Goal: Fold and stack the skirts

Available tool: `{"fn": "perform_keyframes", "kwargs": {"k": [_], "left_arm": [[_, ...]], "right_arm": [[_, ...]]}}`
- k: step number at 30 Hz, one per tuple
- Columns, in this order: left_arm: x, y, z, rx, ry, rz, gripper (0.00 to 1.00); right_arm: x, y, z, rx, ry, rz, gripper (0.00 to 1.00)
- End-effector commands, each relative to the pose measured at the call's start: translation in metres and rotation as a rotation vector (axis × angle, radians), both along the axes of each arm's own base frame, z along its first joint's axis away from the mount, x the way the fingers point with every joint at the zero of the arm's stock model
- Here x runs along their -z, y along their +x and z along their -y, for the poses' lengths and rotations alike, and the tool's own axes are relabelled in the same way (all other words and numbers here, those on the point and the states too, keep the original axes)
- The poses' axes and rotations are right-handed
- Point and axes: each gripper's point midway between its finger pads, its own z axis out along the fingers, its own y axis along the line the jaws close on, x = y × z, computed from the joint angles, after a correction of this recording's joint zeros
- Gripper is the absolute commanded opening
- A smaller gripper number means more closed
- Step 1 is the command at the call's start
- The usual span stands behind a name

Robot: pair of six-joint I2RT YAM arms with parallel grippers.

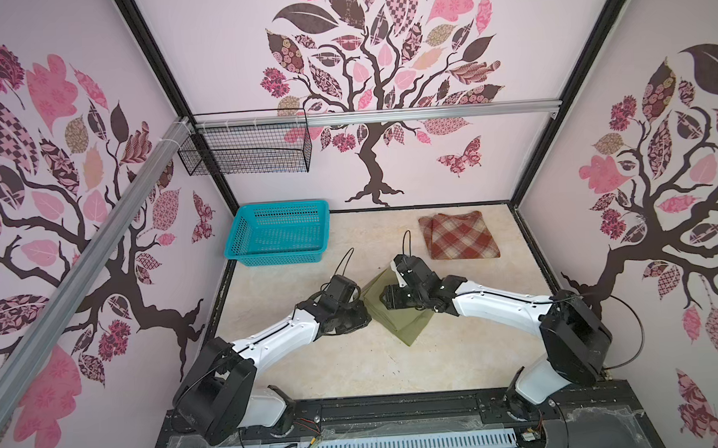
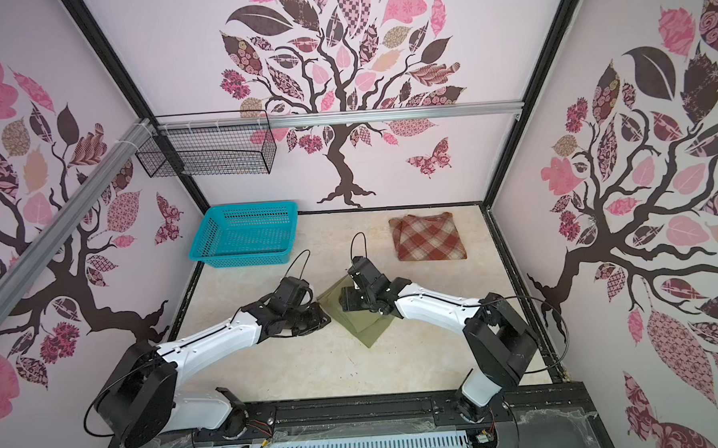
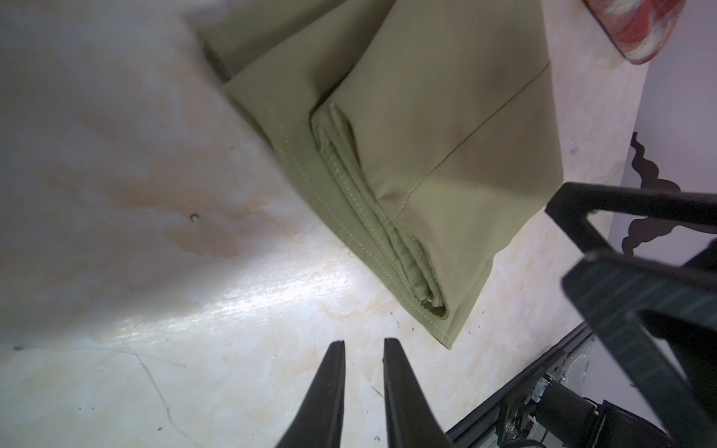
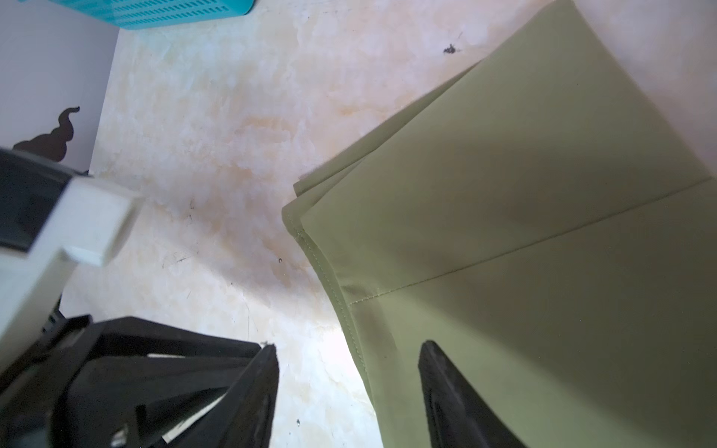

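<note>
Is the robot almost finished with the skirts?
Nearly. The plaid skirt lies folded at the back of the table. The olive skirt looks folded too. The right gripper is open astride its edge, and the left gripper is empty beside it. To do: stacking, since the skirts lie apart.

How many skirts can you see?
2. The plaid skirt lies folded at the back right; the green skirt lies folded in the middle. None seems hidden.

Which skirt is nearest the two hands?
The olive-green skirt, folded in the middle: the left hand sits beside its edge and the right hand is over it. The red plaid skirt lies apart, near the far right corner.
</note>
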Motion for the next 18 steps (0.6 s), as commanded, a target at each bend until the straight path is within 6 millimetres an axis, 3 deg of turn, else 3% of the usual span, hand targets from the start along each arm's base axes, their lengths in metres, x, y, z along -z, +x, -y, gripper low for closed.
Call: {"fn": "perform_keyframes", "kwargs": {"k": [1, 4, 7, 13, 18], "left_arm": [[-0.029, 0.031, 0.016, 0.012, -0.027, 0.103, 0.22], [-0.041, 0.052, 0.032, 0.02, -0.055, 0.14, 0.22], [-0.038, 0.068, 0.044, 0.028, -0.056, 0.143, 0.22], [-0.002, 0.082, 0.057, 0.038, -0.029, 0.057, 0.21], [0.028, 0.082, 0.056, 0.032, -0.01, -0.009, 0.21]], "right_arm": [[-0.006, -0.005, 0.013, 0.001, 0.006, -0.016, 0.49], [0.0, 0.001, 0.035, 0.039, 0.038, -0.048, 0.3], [0.003, 0.008, 0.058, 0.083, 0.032, -0.041, 0.0], [0.006, 0.032, 0.1, 0.171, -0.039, 0.02, 0.0], [0.028, 0.051, 0.123, 0.215, -0.055, -0.024, 0.0]]}}
